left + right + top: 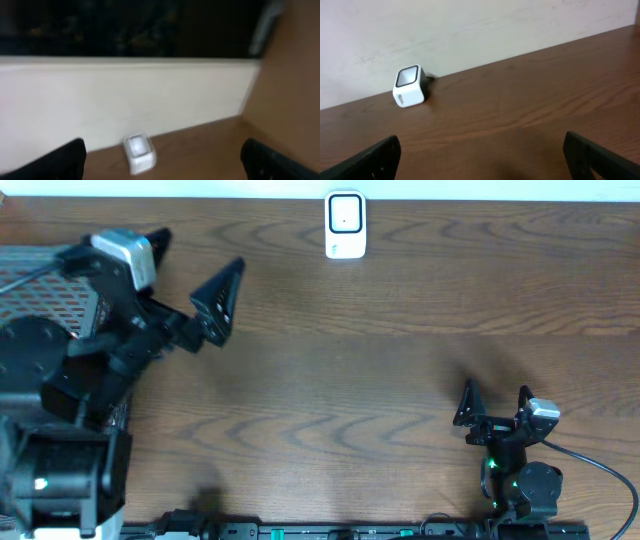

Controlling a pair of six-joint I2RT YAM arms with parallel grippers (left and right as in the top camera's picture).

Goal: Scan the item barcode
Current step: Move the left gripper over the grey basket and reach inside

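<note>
We are right at the start, and nothing is picked up yet. Both grippers are wide open and hold nothing. The left gripper [197, 272] hangs over the left side of the desk [330, 380]. The right gripper [494, 404] is near the front right.

The scanner [345, 225] stands at the far edge of the desk, in the middle, close to the wall [470, 30]. Its glass window faces up and a bit toward the arms. Its long side runs from back to front.

We cannot see any item with a barcode. We think the next move is to find one, grab it, and turn its barcode to the window.
</note>
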